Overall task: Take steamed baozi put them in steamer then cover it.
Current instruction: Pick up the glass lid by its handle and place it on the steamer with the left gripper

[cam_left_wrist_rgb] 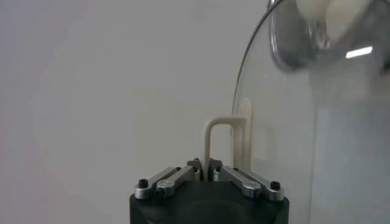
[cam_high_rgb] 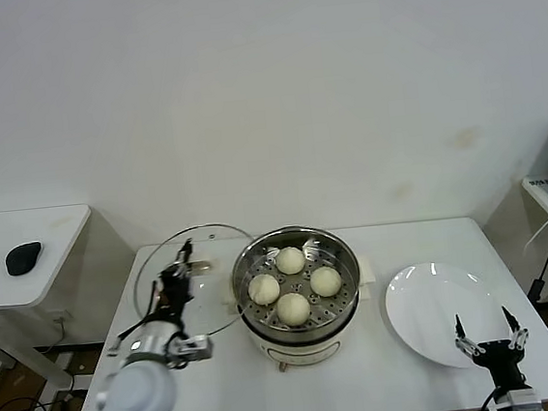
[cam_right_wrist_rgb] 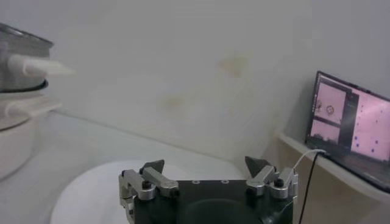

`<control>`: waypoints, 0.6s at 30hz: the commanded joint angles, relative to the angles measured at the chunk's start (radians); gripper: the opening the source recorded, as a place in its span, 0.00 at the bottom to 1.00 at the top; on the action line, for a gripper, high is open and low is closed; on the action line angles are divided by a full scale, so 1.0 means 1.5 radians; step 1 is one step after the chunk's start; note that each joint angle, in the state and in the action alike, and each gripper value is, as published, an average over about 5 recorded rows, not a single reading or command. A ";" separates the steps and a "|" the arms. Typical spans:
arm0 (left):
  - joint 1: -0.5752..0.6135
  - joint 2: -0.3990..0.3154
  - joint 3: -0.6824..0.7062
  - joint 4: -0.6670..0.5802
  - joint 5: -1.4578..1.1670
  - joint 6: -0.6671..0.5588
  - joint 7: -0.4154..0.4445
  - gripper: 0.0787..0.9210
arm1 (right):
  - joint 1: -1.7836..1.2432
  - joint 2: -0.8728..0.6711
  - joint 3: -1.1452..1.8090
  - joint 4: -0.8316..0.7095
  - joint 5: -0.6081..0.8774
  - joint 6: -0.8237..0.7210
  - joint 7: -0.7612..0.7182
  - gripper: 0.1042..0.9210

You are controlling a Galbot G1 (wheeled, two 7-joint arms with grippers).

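We read no brand or lettering on anything; the laptop screen [cam_right_wrist_rgb: 350, 119] beyond the table's right end shows pink patches, nothing legible.

Landmark: the round shiny stainless-steel steamer [cam_high_rgb: 297, 291] w/ perforated tray, on a cream-white base, mid-table. In it sit four small round cream-white baozi [cam_high_rgb: 290, 259], all on the tray, none touching the wall as far as we can tell.

The round clear glass cover [cam_high_rgb: 195, 276] w/ metal rim stands tilted just left of the steamer, its edge near the pot's rim. Left gripper [cam_high_rgb: 181, 271] is clamped on the cover's cream-white handle [cam_left_wrist_rgb: 226, 141]; in the left wrist view the fingertips pinch the handle's thin loop, glass just beside them.

Right of the steamer lies a flat round white plate [cam_high_rgb: 439, 306], nothing on it. Right gripper [cam_high_rgb: 490, 330] hangs over the plate's near-right edge, fingers wide apart, holding nothing, well apart from the steamer.

Far left of the steamer, on a separate side table, a black mouse [cam_high_rgb: 23, 257].
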 commanded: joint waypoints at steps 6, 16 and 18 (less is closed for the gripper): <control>-0.166 -0.246 0.204 0.072 0.252 0.090 0.152 0.08 | 0.013 0.011 -0.010 -0.017 -0.053 0.009 0.016 0.88; -0.155 -0.292 0.215 0.116 0.281 0.093 0.168 0.08 | 0.015 0.009 -0.008 -0.029 -0.053 0.010 0.018 0.88; -0.148 -0.297 0.216 0.119 0.288 0.091 0.169 0.08 | 0.015 0.009 -0.009 -0.030 -0.053 0.010 0.018 0.88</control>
